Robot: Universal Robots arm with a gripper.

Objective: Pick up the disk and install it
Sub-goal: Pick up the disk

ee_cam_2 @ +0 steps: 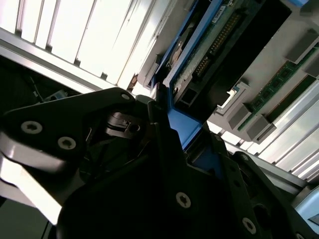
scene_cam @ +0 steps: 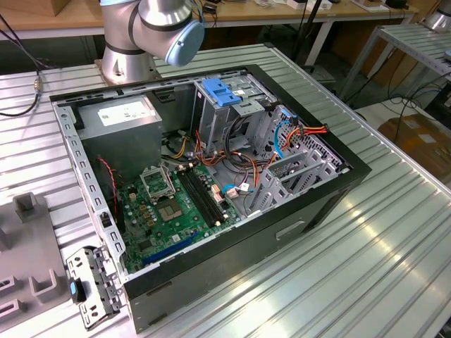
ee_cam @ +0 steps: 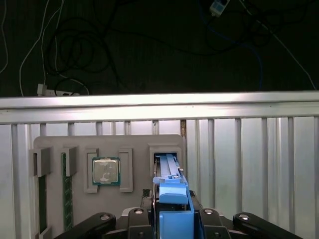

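Observation:
The disk (ee_cam: 168,169) stands on edge in a slot of a grey fixture tray (ee_cam: 134,143), with its blue side rail facing the first wrist camera. My gripper (ee_cam: 173,219) sits over the near end of the disk, its dark fingers (ee_cam: 198,221) pressed against both sides of the blue rail. In the second wrist view the disk (ee_cam_2: 219,42) shows its connector edge and green board, and the gripper (ee_cam_2: 174,134) is shut on its blue rail. The open computer case (scene_cam: 331,190) lies on the table in the exterior view.
Inside the case are a power-supply box (scene_cam: 127,123), a motherboard (scene_cam: 169,204), loose cables and a metal cage with a light-blue top (scene_cam: 224,91). The tray also holds a processor chip (ee_cam: 105,171) and memory sticks (ee_cam: 65,191). The arm's base (scene_cam: 130,60) stands behind the case.

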